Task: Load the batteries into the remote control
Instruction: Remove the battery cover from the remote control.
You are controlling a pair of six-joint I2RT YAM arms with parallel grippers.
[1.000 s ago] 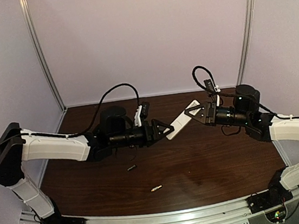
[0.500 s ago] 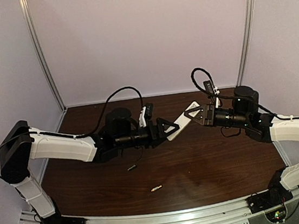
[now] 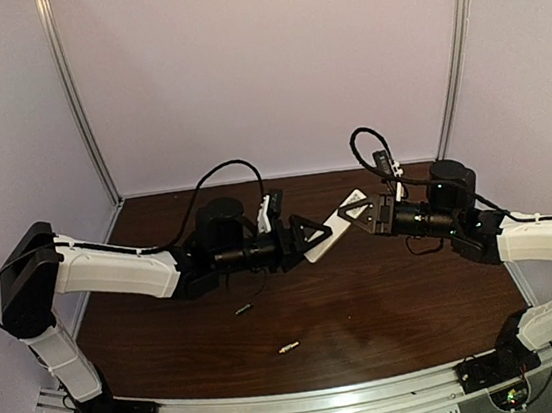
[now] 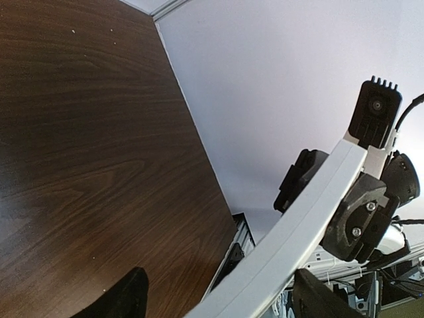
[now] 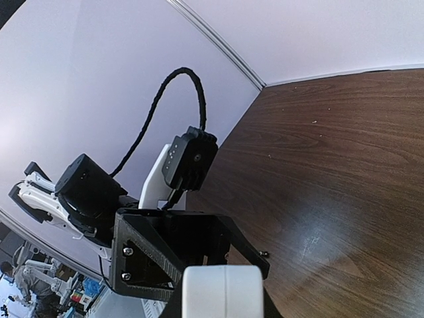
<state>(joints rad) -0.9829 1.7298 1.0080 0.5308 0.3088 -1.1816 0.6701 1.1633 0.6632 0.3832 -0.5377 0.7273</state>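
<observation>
The remote control (image 3: 331, 227), a slim white bar, hangs slanted above the table between both arms. My right gripper (image 3: 359, 208) is shut on its upper end; the right wrist view shows the remote's white end (image 5: 222, 288) held at the bottom edge. My left gripper (image 3: 311, 234) is open and straddles the remote's lower end, and in the left wrist view the remote (image 4: 298, 225) runs diagonally between the spread black fingers (image 4: 129, 297). The batteries lie on the table: a dark one (image 3: 244, 309) and a pale silvery one (image 3: 289, 347), both apart from the grippers.
The dark wooden table (image 3: 409, 301) is closed in by pale walls with metal corner posts (image 3: 77, 100). An aluminium rail (image 3: 310, 404) runs along the near edge between the arm bases. Black cables (image 3: 216, 168) loop above both wrists.
My left gripper has moved a little right and away from the bases, opening wider around the remote's lower end. The right gripper has shifted slightly left with the remote. The batteries lie unmoved.
</observation>
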